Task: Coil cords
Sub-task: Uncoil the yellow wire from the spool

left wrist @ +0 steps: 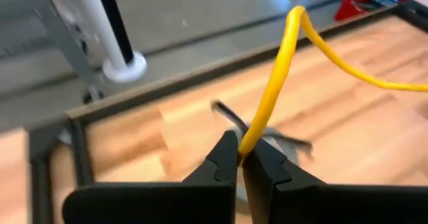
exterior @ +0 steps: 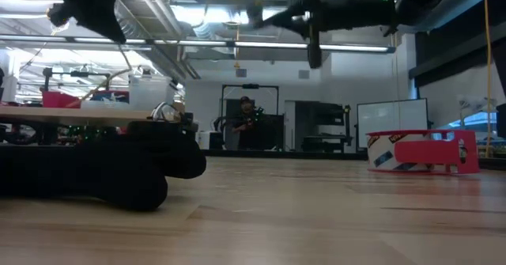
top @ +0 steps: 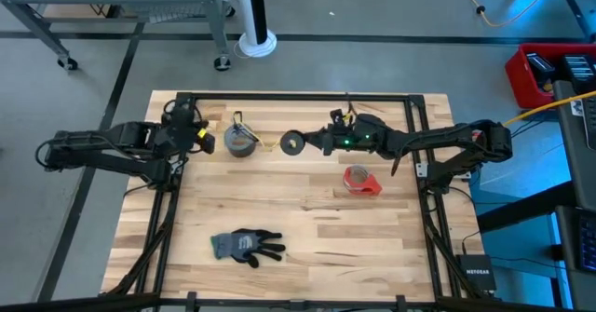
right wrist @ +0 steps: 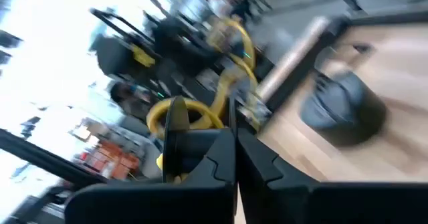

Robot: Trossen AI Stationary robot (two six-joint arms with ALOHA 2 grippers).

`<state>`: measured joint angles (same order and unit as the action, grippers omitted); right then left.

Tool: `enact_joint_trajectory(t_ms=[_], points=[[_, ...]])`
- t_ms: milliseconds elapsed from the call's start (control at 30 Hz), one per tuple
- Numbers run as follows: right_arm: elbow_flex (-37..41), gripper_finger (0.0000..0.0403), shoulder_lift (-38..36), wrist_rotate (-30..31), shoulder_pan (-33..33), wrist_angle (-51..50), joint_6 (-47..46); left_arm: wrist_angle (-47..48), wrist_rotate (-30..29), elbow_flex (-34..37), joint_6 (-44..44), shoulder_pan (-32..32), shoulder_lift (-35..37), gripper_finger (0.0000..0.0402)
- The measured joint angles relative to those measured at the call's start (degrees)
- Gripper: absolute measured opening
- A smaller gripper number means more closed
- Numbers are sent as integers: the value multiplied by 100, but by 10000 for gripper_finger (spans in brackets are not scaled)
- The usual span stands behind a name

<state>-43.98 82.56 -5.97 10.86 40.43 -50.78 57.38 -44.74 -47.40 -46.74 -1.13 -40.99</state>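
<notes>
My left gripper (top: 203, 141) is at the far left of the table, shut on the yellow cord (left wrist: 281, 70). In the left wrist view the cord rises from the fingertips, bends over and runs off the picture's edge. My right gripper (top: 315, 143) is near the table's far middle, shut, with a black ring-shaped coil (top: 292, 143) at its tips. The coil shows edge-on beside the fingers in the right wrist view (right wrist: 175, 120). Blurred yellow loops (right wrist: 200, 114) show behind those fingers. In the low view both arms are high above the tabletop. My left gripper pinches the yellow cord (left wrist: 246, 144) between its two fingertips (left wrist: 224, 158). The cord leads out from between the tips and is clear of the table. My right gripper is shut at the rim of the black coil (right wrist: 175, 134), which is off the table. The fingers hide the place of contact.
A grey tape roll (top: 242, 142) lies between the two grippers. A red tape roll (top: 361, 180) lies right of the middle and also shows in the low view (exterior: 419, 150). A dark glove (top: 247, 246) lies near the front edge. A person (exterior: 247, 123) stands far behind the table.
</notes>
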Motion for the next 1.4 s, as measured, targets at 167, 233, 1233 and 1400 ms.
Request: enact_joint_trajectory(t_ms=[167, 233, 1233, 1400], points=[[-1, 1, 0, 507, 2, 702, 144, 13, 824, 231, -391, 2, -198, 0], [-1, 1, 0, 915, 4, 782, 260, -46, 1054, 303, -445, 17, -305, 0], [2, 1, 0, 4736, 6, -2141, 725, -6922, 3684, 545, 2253, 977, -1742, 0], [2, 1, 0, 4674, 6, -2456, 645, -7722, 3906, 545, 2532, 979, -1742, 0]])
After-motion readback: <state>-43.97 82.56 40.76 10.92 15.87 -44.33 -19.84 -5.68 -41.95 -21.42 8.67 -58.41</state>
